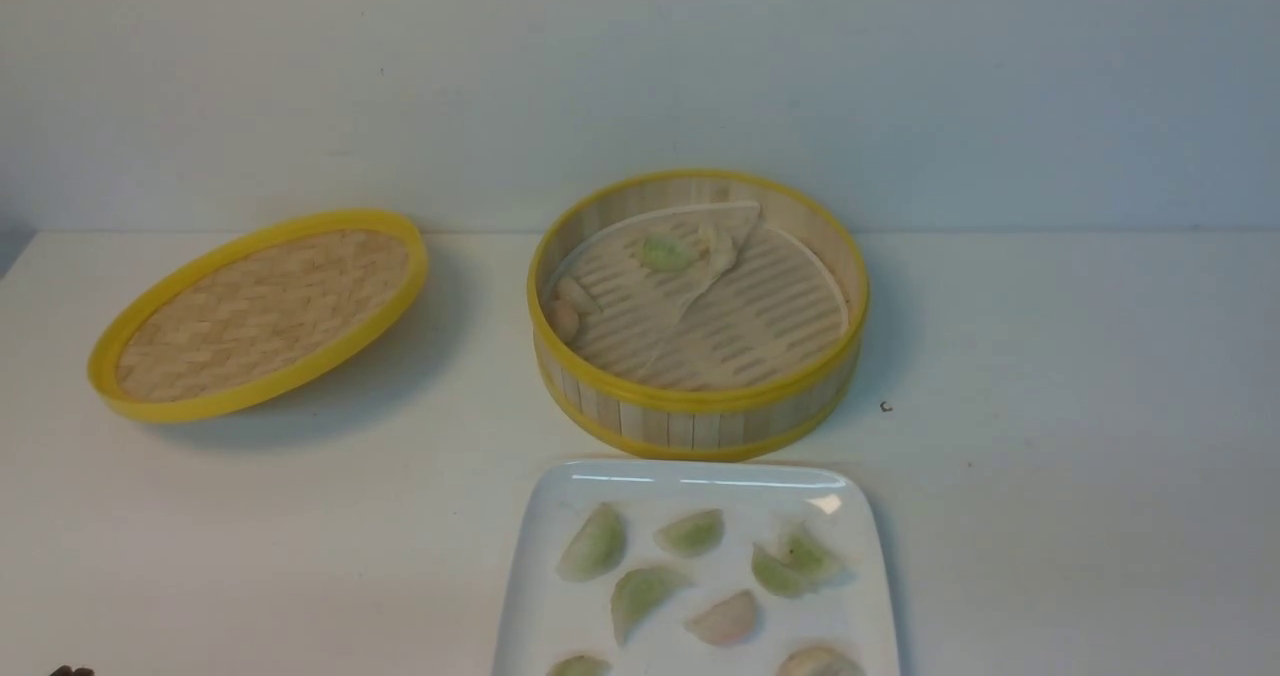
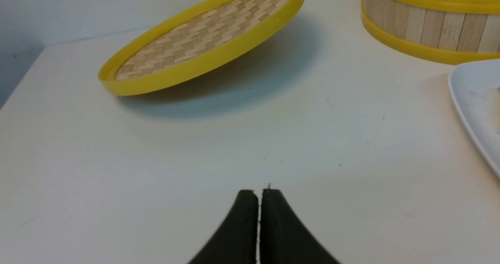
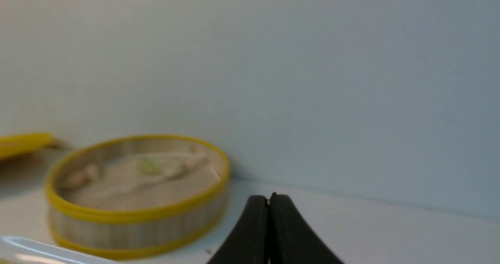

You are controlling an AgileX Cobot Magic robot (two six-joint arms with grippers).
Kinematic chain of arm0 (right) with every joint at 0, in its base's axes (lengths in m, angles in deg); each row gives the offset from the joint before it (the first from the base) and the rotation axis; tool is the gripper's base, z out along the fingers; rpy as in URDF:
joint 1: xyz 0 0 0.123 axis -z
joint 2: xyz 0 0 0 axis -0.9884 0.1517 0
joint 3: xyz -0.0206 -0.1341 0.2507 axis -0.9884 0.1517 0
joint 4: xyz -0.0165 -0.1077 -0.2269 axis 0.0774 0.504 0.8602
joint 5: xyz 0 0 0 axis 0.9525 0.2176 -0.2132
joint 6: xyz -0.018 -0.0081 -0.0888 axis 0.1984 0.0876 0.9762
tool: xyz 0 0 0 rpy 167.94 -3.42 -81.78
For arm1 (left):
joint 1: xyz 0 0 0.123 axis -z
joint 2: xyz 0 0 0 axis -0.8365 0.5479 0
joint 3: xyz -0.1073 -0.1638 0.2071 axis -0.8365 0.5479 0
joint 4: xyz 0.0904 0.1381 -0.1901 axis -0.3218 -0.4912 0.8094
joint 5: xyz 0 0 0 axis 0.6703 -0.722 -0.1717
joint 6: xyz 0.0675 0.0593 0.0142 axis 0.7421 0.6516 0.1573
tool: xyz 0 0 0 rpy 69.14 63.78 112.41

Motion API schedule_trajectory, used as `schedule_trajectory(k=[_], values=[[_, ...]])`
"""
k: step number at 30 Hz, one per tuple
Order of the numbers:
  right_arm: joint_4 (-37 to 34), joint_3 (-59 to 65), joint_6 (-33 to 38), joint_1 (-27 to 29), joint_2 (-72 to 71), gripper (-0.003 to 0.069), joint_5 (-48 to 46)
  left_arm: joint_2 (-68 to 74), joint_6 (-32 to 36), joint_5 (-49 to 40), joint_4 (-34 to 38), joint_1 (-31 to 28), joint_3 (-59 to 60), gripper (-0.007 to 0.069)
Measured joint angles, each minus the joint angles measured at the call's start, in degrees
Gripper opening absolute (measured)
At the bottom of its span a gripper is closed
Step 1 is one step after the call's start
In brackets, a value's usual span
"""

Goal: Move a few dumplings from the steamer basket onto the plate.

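Observation:
The steamer basket [image 1: 700, 411] stands at mid-table, its paper liner folded over. A green dumpling [image 1: 665, 253] and pinkish ones [image 1: 568, 311] lie inside it. In front of it the white plate [image 1: 535, 556] carries several dumplings [image 1: 640, 592], green and pinkish. My left gripper [image 2: 259, 193] is shut and empty, low over bare table, left of the plate [image 2: 474, 107] and basket [image 2: 429, 29]. My right gripper [image 3: 268, 198] is shut and empty, to the right of the basket [image 3: 136, 221], which shows blurred. Only my left gripper's tip appears in the front view.
The woven yellow-rimmed lid [image 1: 265, 311] lies tilted at the back left, also in the left wrist view [image 2: 203, 41]. A wall [image 1: 640, 76] closes the table's far edge. A small dark speck [image 1: 885, 407] lies right of the basket.

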Motion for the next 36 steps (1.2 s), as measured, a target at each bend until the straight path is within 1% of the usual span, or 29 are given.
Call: schedule_trajectory(k=[3, 5, 7, 10, 13, 17, 19, 36], values=[[0.06, 4.95, 0.00, 6.52, 0.00, -0.0015, 0.06, 0.00, 0.00, -0.06, 0.00, 0.00, 0.00, -0.0006], [0.12, 8.18, 0.00, 9.23, 0.00, -0.0015, 0.12, 0.00, 0.00, -0.06, 0.00, 0.00, 0.00, -0.0006], [0.18, 10.23, 0.00, 10.56, -0.14, -0.0015, -0.28, 0.00, 0.00, -0.06, 0.00, 0.00, 0.00, -0.0006], [0.23, 10.64, -0.04, 11.02, -0.67, -0.0015, -0.72, 0.00, 0.00, -0.07, 0.00, 0.00, 0.00, -0.0006], [0.23, 10.64, -0.04, 10.26, -0.67, -0.0015, -0.84, 0.00, 0.00, -0.07, 0.05, 0.00, 0.00, -0.0006], [0.23, 10.64, -0.04, 7.47, -0.67, -0.0015, -0.91, 0.00, 0.00, -0.12, 0.11, 0.00, 0.00, -0.0006], [0.23, 10.64, -0.04, 7.02, -0.67, -0.0015, -0.91, 0.00, 0.00, -0.12, 0.11, 0.00, 0.00, -0.0006], [0.23, 10.64, -0.04, 6.95, -0.67, -0.0015, -0.91, 0.00, -0.04, -0.12, 0.11, 0.00, 0.00, -0.0006]])
